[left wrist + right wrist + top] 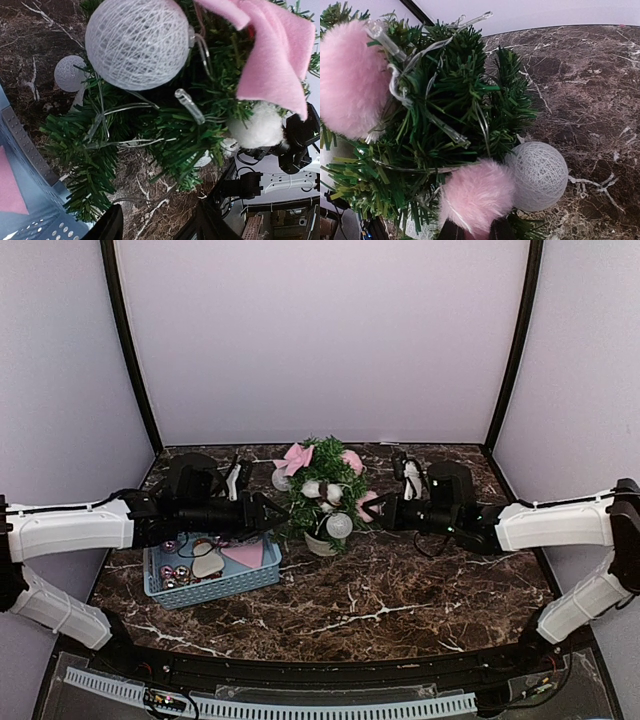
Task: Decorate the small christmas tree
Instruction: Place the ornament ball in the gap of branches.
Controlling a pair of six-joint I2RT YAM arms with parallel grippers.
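The small christmas tree stands mid-table in a white pot. It carries a pink felt bow, white string balls and a pink pom-pom. My left gripper is at the tree's left side. In the left wrist view it is open with only tabletop between the fingers, below a branch and a big white string ball. My right gripper is at the tree's right side, shut on a second fluffy pink pom-pom that is pressed against the branches next to a white string ball.
A light blue basket sits left of the tree under the left arm. It holds small shiny baubles, a pink piece and a pale heart. A clear light string runs through the branches. Pale walls close in the marble table.
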